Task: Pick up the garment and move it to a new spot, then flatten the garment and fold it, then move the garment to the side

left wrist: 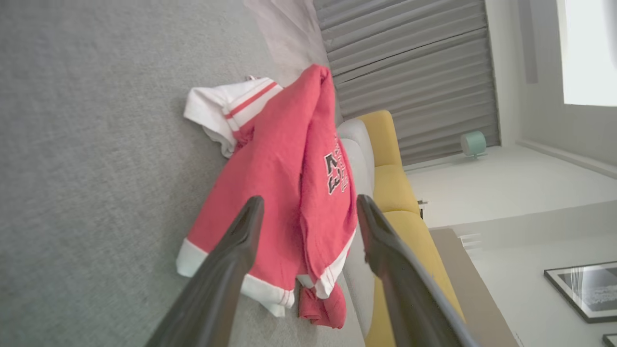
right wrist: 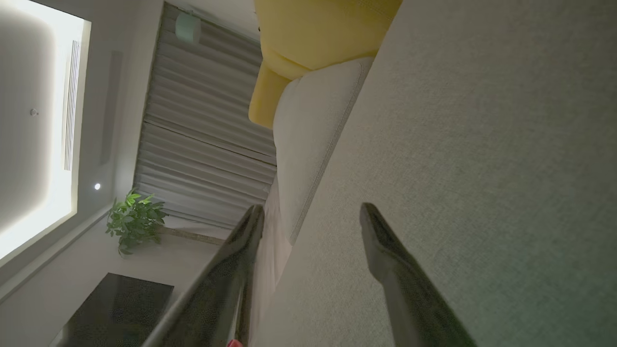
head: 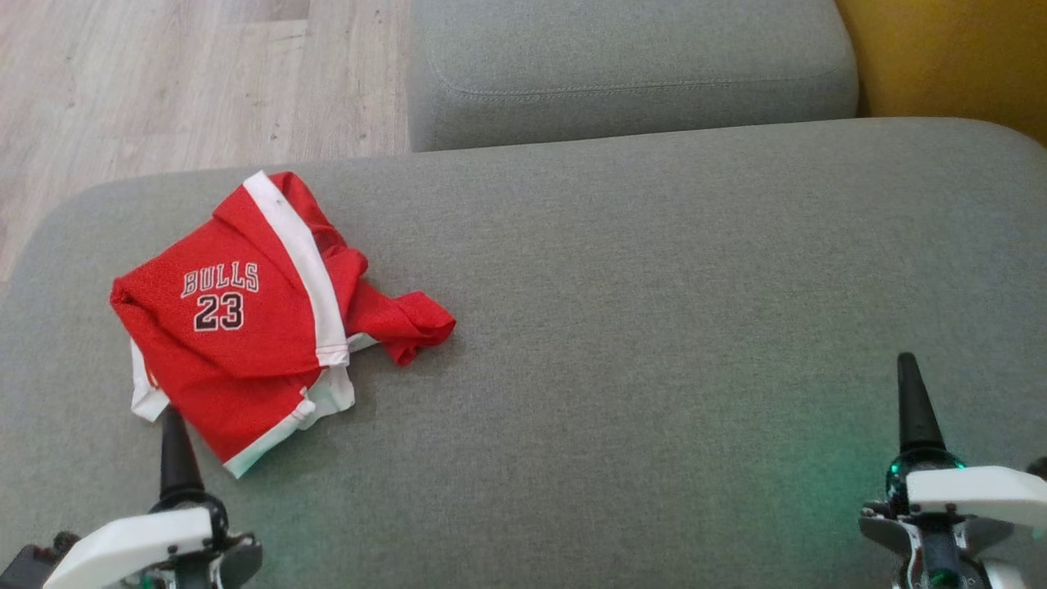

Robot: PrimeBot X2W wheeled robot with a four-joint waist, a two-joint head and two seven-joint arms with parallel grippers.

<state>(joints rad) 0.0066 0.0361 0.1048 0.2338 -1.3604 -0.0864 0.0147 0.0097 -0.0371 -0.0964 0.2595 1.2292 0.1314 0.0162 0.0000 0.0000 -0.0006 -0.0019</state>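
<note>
The garment (head: 262, 319) is a red jersey with white trim and "BULLS 23" on it, lying crumpled at the left of the grey cushion (head: 654, 327). My left gripper (head: 172, 421) is at the lower left with its tip at the garment's near edge. In the left wrist view that gripper (left wrist: 308, 205) is open, its fingers apart just in front of the garment (left wrist: 284, 173) and holding nothing. My right gripper (head: 908, 368) stands far to the right over bare cushion. The right wrist view shows it (right wrist: 311, 212) open and empty.
A second grey cushion (head: 630, 74) lies behind the first. Yellow upholstery (head: 949, 57) is at the back right. Wooden floor (head: 164, 82) shows at the back left, past the cushion's rounded edge. A potted plant (right wrist: 135, 221) stands far off in the room.
</note>
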